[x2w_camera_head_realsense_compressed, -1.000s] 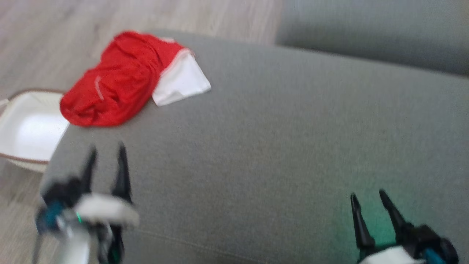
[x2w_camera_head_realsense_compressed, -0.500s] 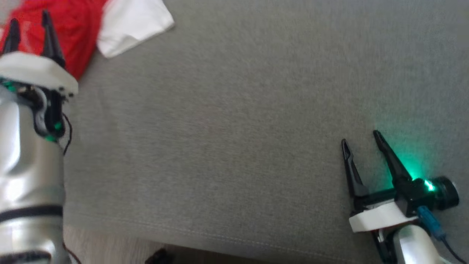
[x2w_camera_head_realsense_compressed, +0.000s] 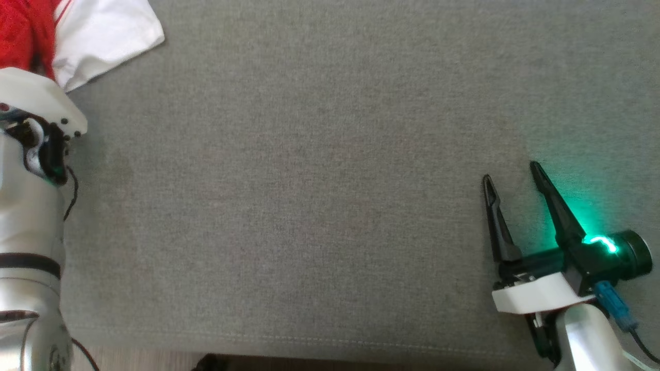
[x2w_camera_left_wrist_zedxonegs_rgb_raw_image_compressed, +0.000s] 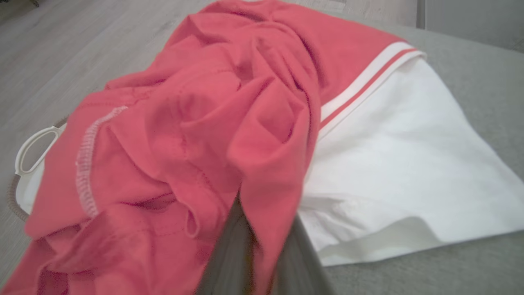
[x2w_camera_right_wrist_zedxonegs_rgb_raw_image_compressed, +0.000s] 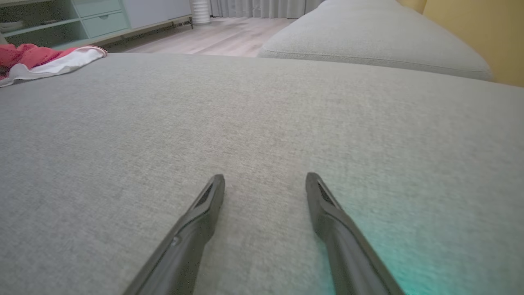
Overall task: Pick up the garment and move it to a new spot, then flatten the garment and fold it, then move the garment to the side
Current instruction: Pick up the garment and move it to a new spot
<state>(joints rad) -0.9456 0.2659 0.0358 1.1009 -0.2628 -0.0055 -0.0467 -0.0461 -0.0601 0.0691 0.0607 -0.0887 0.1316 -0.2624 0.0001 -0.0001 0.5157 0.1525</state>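
Observation:
The garment (x2w_camera_left_wrist_zedxonegs_rgb_raw_image_compressed: 196, 123) is a crumpled red top with a white panel and striped trim, lying at the grey cushion's far left corner (x2w_camera_head_realsense_compressed: 103, 36). My left gripper (x2w_camera_left_wrist_zedxonegs_rgb_raw_image_compressed: 266, 229) is shut on a fold of its red cloth, which drapes between and over the two fingers (x2w_camera_left_wrist_zedxonegs_rgb_raw_image_compressed: 231, 250). In the head view the left wrist's white housing (x2w_camera_head_realsense_compressed: 36, 98) covers those fingers beside the garment. My right gripper (x2w_camera_head_realsense_compressed: 510, 171) stands open, low over bare cushion at the lower right, nothing between its fingers (x2w_camera_right_wrist_zedxonegs_rgb_raw_image_compressed: 265, 177). The garment (x2w_camera_right_wrist_zedxonegs_rgb_raw_image_compressed: 45, 61) is far to its left.
The wide grey sofa cushion (x2w_camera_head_realsense_compressed: 319, 170) spans the scene, its front seam (x2w_camera_head_realsense_compressed: 309, 342) near the bottom. A white basket with a handle (x2w_camera_left_wrist_zedxonegs_rgb_raw_image_compressed: 32, 143) sits on the wood floor beyond the garment. A second cushion (x2w_camera_right_wrist_zedxonegs_rgb_raw_image_compressed: 368, 41) and a pale green cabinet (x2w_camera_right_wrist_zedxonegs_rgb_raw_image_compressed: 61, 16) lie behind.
The head camera has tilted down and right. My left gripper reached into the red cloth and went from open to shut on it. The right gripper stayed open but moved down and sideways.

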